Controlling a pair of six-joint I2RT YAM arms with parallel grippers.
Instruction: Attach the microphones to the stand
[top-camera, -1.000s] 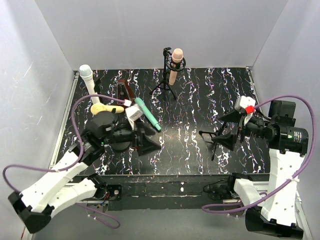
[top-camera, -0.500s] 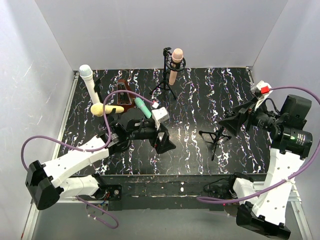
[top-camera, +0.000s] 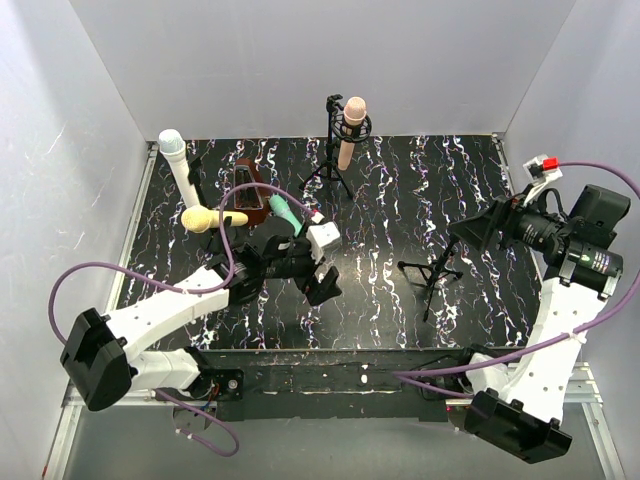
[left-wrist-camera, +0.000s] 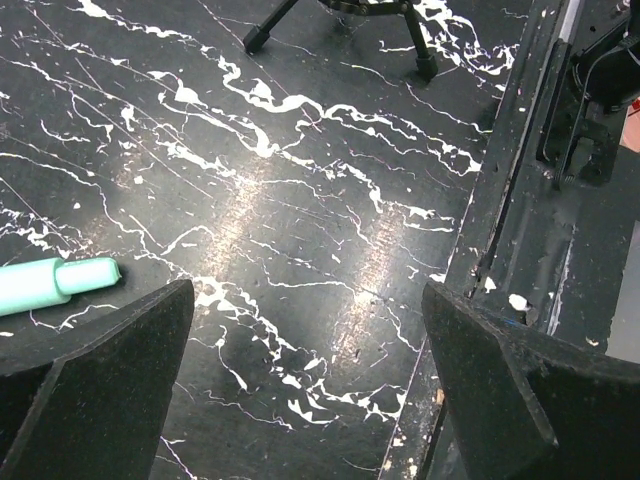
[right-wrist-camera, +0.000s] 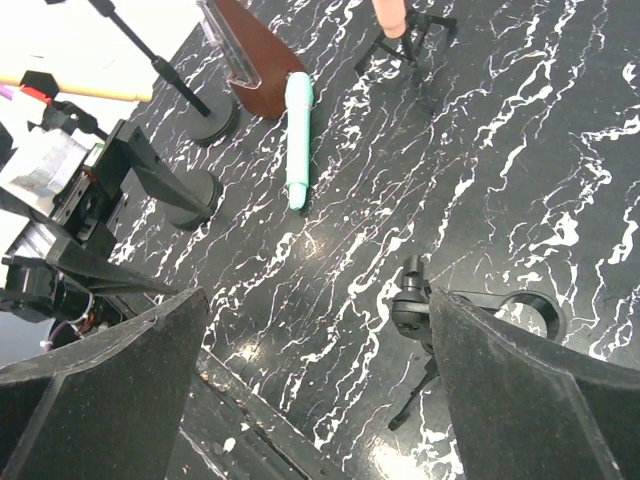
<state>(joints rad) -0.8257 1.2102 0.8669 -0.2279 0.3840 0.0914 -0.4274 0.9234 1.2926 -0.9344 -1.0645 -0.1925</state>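
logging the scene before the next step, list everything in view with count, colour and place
pink microphone: 1, pink, in the back tripod stand
back tripod stand: 1, black, back centre
white microphone: 1, white with white head, upright, back left
yellow microphone: 1, yellow, clipped on the left side
round-base stands: 2, black, left, by the white and yellow microphones
teal microphone: 1, teal, lying flat, left of centre
brown holder: 1, brown with clear plate, behind the teal microphone
empty tripod stand: 1, black, right of centre
table: 1, black, white veins
left gripper: 1, black, open, near the teal microphone
right gripper: 1, black, open, above the empty tripod stand
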